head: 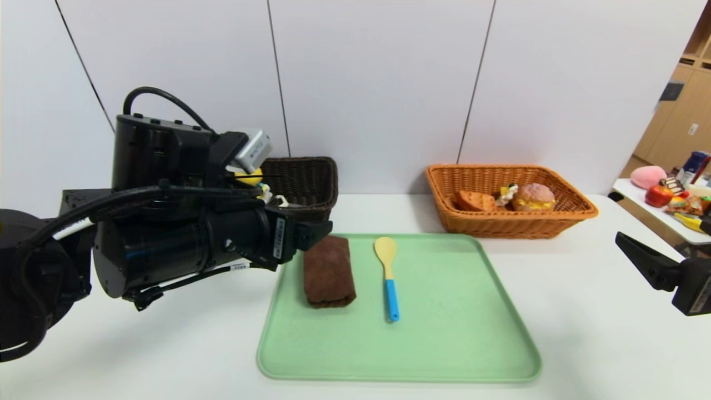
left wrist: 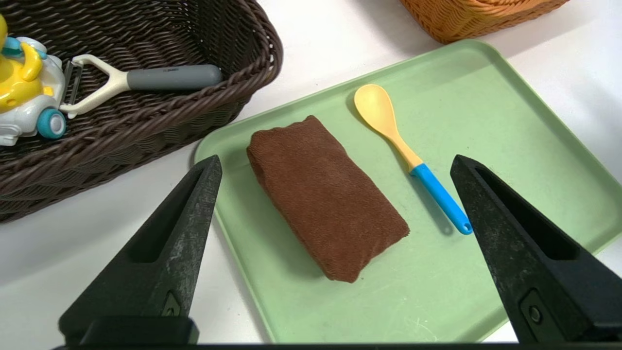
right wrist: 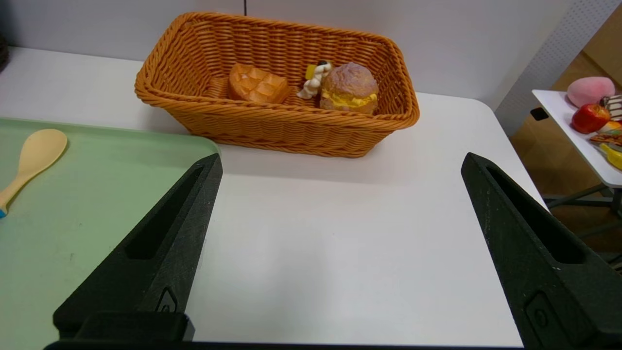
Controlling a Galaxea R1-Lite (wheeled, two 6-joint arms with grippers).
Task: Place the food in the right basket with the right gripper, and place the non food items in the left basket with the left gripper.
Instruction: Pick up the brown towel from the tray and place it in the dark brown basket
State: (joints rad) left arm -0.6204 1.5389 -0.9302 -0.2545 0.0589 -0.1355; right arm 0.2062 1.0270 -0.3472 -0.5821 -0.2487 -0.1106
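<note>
A folded brown towel [head: 329, 271] and a yellow spoon with a blue handle [head: 388, 275] lie on the green tray [head: 455, 333]. My left gripper [head: 319, 230] hovers open and empty above the tray's left edge, and the towel [left wrist: 325, 197] shows between its fingers [left wrist: 194, 204]. The dark brown left basket [head: 303, 183] holds the yellow duck toy [left wrist: 22, 92] and the grey-handled peeler [left wrist: 146, 80]. The orange-tan right basket [head: 508, 228] holds the waffle wedge [head: 475, 201] and the bun [head: 534, 197]. My right gripper [right wrist: 340, 165] is open and empty, parked above the table's right side.
A white side table [head: 655, 214] at the far right carries toy fruit and packets. The white wall stands close behind both baskets. The table's right edge [right wrist: 515, 160] lies near my right gripper.
</note>
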